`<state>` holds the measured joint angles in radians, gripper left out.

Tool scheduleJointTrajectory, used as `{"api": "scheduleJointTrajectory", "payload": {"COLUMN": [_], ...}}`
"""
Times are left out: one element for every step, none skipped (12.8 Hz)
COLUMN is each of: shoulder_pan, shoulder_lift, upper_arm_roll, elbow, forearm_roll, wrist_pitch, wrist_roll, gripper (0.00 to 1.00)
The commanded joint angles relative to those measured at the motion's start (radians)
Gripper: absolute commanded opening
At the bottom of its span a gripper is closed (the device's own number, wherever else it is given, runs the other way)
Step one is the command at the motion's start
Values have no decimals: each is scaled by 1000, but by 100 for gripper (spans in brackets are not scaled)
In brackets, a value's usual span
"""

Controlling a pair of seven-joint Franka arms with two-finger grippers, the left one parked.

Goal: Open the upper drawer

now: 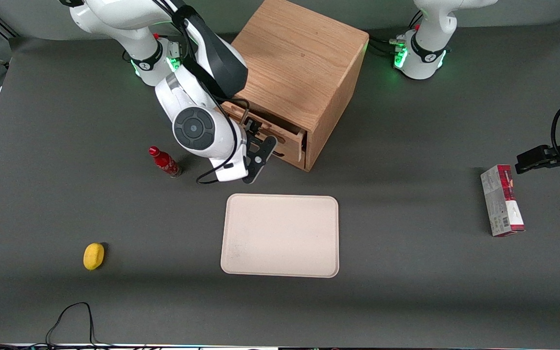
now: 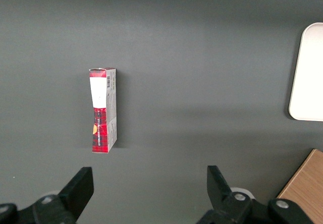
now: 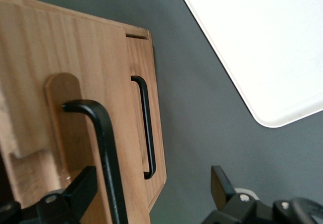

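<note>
At the cabinet (image 1: 299,63) front, upper middle of the front view, the upper drawer (image 1: 287,137) sticks out a bit twd the tray (image 1: 280,235). Its long black handle (image 3: 107,153) runs across, w/ the gripper (image 3: 151,193) spread wide around it, not squeezing.

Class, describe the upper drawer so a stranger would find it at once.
Find the wooden cabinet beside the working arm. Its front holds two drawers with black bar handles, and the gripper is at the upper drawer. Unlike the lower drawer, which sits farther in, this topmost one is pulled partly out.
</note>
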<state>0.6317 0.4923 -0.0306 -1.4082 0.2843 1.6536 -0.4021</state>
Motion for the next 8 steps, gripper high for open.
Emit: {"api": "scheduleJointTrajectory", "payload": {"shoulder_pan": [19,19,20,19,19,17,13,5], "shoulder_lift": [-4,-4,-4,-4,-4,-6,-3,-3], "upper_arm_roll": [-9,-9,-9,-9,-11,-14,-15,-15], "elbow": [-29,-41,-57,-60,-60,-58,-57,-55], "forearm_roll": [16,16,16,15,13,13,12,13], "wrist_pitch": [26,41,54,58,57,57,60,60], "wrist_roll": [-26,-26,-26,-29,-58,-79,-84,-99], "gripper": [100,100,100,100,100,100,100,100]}}
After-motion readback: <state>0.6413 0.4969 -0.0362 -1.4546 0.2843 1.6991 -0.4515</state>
